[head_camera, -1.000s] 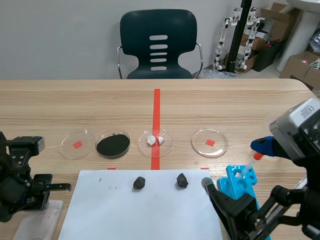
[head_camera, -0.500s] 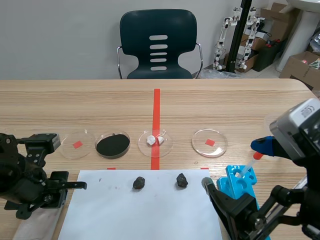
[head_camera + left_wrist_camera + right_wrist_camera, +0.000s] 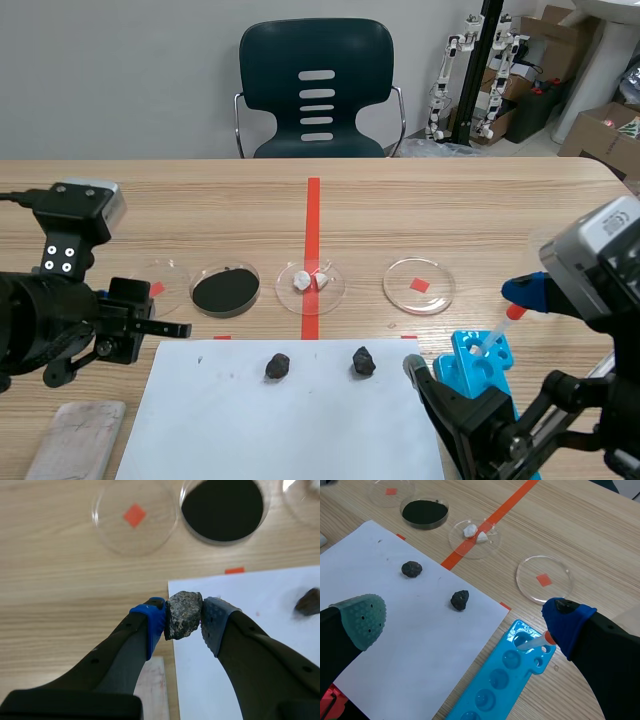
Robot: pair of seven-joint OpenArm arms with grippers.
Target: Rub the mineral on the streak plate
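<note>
Where the wooden table (image 3: 450, 210) ends, a seemingly teal chair (image 3: 280, 60) stands.

The mineral (image 3: 183, 615), a rough grey-brown lump with pale speckles, is being held off the table (image 3: 480, 210) by the left gripper (image 3: 184, 622), which is pressing on 2 opposite sides of it. It is hanging over the table's left side, short of the near edge. The streak plate (image 3: 75, 440), a pale whitish rectangular slab with faint smudges, is lying flat by the table's near left corner, apart from the mineral and closer to the near edge.
</note>
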